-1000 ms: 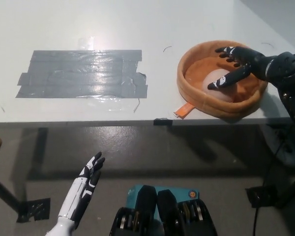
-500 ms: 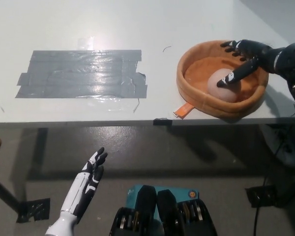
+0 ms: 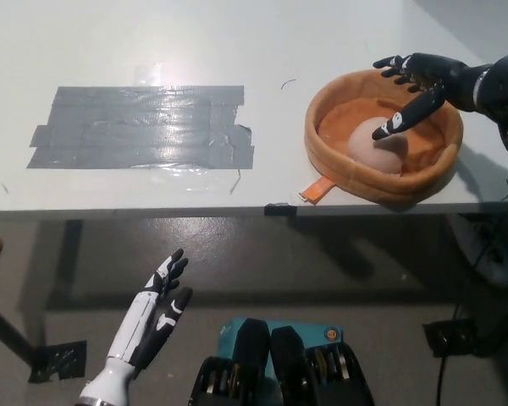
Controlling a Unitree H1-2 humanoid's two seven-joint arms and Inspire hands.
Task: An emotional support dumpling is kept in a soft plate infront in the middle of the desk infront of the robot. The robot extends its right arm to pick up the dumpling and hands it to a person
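The dumpling (image 3: 379,145) is a pale, pinkish-white rounded lump with a smooth, soft-looking surface, lying inside the soft plate (image 3: 339,169) a little in front of the plate's middle. The plate is a plush, round, orange-tan bowl with a thick padded rim and a paler orange floor; a small orange tag (image 3: 316,189) sticks out from its near-left side onto the worktop (image 3: 237,51). It sits near the worktop's front edge, toward the right. The black right hand (image 3: 416,83) reaches in from the right above the plate's far rim, fingers spread apart and gripping nothing — one fingertip points down at the dumpling's top, and whether it actually touches cannot be told. The worktop is a flat, matte white surface with a glare spot near the far left. On its left half lies a wide patch of grey tape (image 3: 144,127), overlapping strips, glossy and wrinkled, with ragged ends. The white left hand (image 3: 157,296) rests low below the worktop's front edge, at the lower left — open, fingers apart, empty.
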